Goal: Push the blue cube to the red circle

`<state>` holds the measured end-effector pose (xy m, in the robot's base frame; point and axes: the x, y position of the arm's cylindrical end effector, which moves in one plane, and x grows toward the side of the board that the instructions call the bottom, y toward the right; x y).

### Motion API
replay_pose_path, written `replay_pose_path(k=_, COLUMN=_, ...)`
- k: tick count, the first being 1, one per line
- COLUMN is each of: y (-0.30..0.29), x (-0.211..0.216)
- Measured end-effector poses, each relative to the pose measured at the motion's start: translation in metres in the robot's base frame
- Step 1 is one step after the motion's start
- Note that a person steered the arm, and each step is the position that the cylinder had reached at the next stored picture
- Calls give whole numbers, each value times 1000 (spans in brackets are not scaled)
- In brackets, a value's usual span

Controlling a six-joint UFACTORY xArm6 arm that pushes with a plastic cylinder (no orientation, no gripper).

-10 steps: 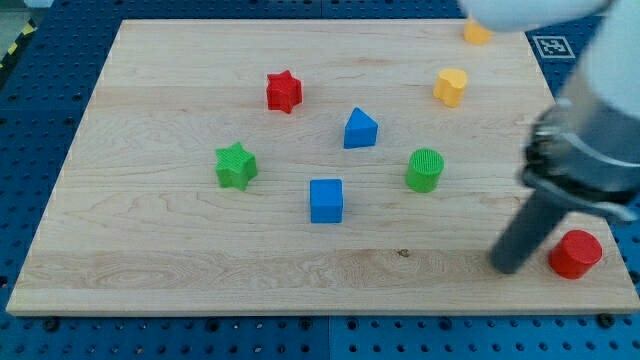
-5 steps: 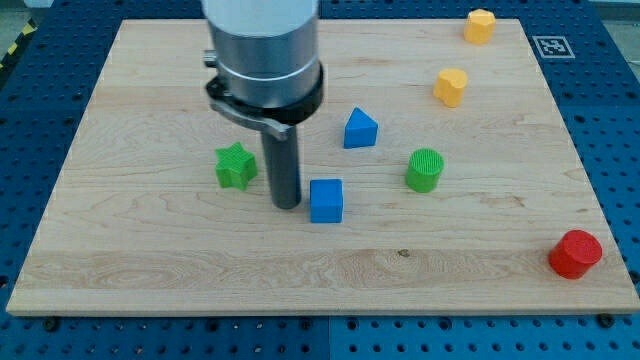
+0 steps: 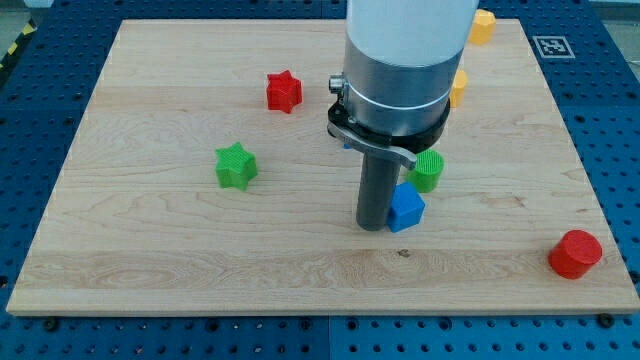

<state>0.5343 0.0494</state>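
Note:
The blue cube [image 3: 406, 209] sits on the wooden board [image 3: 150, 250], a little right of centre, turned at an angle. My tip [image 3: 373, 224] touches the cube's left side. The red circle [image 3: 575, 253], a short red cylinder, stands near the board's bottom right corner, well to the right of the cube. The rod and arm body rise above the tip and hide the board's upper middle.
A green cylinder [image 3: 430, 171] stands just above and right of the blue cube, nearly touching it. A green star [image 3: 236, 166] lies at the left, a red star [image 3: 284, 91] at upper left. Two yellow blocks [image 3: 458, 88] [image 3: 483, 25] show partly at upper right. The blue triangular block is hidden behind the arm.
My tip has moved right from beside the green star, pushing the blue cube rightwards and rotating it. The arm now covers the blue triangular block and uncovers the red star.

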Motion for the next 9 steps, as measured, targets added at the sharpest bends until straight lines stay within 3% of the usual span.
replay_pose_path(k=2, y=22, x=-16)
replay_pose_path(k=5, y=122, x=-24)
replay_pose_path(k=6, y=122, x=-46)
replay_pose_path(k=9, y=165, x=-44)
